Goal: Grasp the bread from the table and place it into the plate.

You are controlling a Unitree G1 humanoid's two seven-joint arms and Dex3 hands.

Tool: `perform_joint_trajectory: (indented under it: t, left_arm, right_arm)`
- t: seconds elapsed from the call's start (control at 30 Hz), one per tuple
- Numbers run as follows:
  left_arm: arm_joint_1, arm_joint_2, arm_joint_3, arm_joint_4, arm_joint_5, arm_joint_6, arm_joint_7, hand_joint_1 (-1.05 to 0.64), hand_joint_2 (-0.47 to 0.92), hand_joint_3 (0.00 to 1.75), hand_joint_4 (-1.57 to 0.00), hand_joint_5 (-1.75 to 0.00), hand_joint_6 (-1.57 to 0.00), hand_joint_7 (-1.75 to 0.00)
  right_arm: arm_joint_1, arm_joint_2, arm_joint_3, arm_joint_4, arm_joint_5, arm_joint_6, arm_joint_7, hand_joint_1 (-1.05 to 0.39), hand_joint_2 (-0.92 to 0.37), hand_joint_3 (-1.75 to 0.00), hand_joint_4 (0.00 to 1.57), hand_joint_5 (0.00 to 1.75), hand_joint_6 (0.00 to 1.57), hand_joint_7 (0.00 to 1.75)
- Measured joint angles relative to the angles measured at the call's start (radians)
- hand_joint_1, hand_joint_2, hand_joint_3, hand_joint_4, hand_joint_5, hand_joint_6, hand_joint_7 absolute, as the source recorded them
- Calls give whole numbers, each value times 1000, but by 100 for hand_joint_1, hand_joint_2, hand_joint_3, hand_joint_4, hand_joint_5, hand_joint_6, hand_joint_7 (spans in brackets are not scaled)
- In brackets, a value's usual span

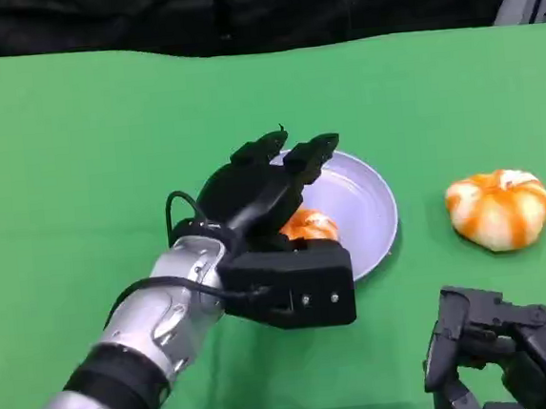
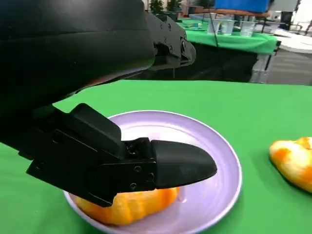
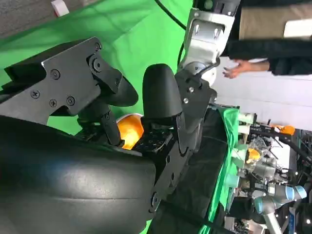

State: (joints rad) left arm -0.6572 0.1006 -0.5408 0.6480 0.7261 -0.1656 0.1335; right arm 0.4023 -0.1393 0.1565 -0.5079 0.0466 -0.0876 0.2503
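Observation:
A lavender plate (image 1: 368,196) sits mid-table, and one orange-and-white bread (image 1: 309,226) lies in its near part. My left hand (image 1: 262,191) hovers over the plate with its fingers spread above the rim. In the left wrist view the thumb (image 2: 165,165) lies just over that bread (image 2: 126,204), which rests on the plate (image 2: 195,141); the other fingers are well above it. A second bread (image 1: 499,207) lies on the cloth right of the plate. My right hand (image 1: 501,352) is low at the near right and holds nothing.
Green cloth (image 1: 78,164) covers the table, with a dark drop beyond the far edge. In the right wrist view a person's hand (image 3: 238,69) and dark sleeve show beside the table, past my silver left forearm (image 3: 202,41).

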Motion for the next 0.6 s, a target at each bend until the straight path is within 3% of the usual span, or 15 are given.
perform_joint_trajectory:
  t: [0.13,0.17,0.23,0.27,0.33,0.37,0.4,0.47,0.6]
  left_arm:
    - [49,26,28,-98,-41,4,-56,-89,92,62,0,0,-8,-1]
    - [52,30,31,-108,-44,5,-64,-64,92,43,0,0,-16,-3]
    - [87,36,71,-166,-100,12,-93,-50,92,32,0,0,-21,-3]
    - [108,36,92,-201,-131,13,-106,-16,90,58,-18,-5,-36,-5]
    - [169,15,160,-280,-267,30,-151,2,87,76,-29,-5,-45,-4]
    - [204,-5,202,-327,-353,45,-177,3,81,85,-60,-19,-67,-11]
    - [241,-23,244,-374,-444,66,-204,3,79,90,-71,-23,-74,-13]
    - [307,-51,329,-469,-616,131,-256,4,76,94,-81,-26,-81,-14]
    - [393,-55,471,-628,-843,279,-322,4,75,96,-84,-25,-83,-13]
  right_arm:
    - [-1,0,1,0,-1,0,-1,-1,-63,-104,75,175,71,151]
    - [-2,0,2,0,-1,0,-1,-2,-63,-103,75,175,71,151]
    - [-5,1,4,0,-2,1,-2,-2,-63,-103,75,175,72,151]
    - [-6,1,4,0,-2,2,-4,-2,-63,-103,75,175,72,150]
    - [-8,2,5,2,-2,3,-4,-3,-64,-103,75,175,72,150]
    - [-10,2,5,4,-2,3,-4,-3,-64,-102,75,175,72,150]
    - [-13,3,6,6,-2,3,-4,-3,-64,-102,75,175,72,150]
    - [-23,4,6,14,-2,3,-4,-3,-64,-102,75,175,72,150]
    - [-34,4,2,27,2,13,-5,-3,-65,-101,75,175,72,150]
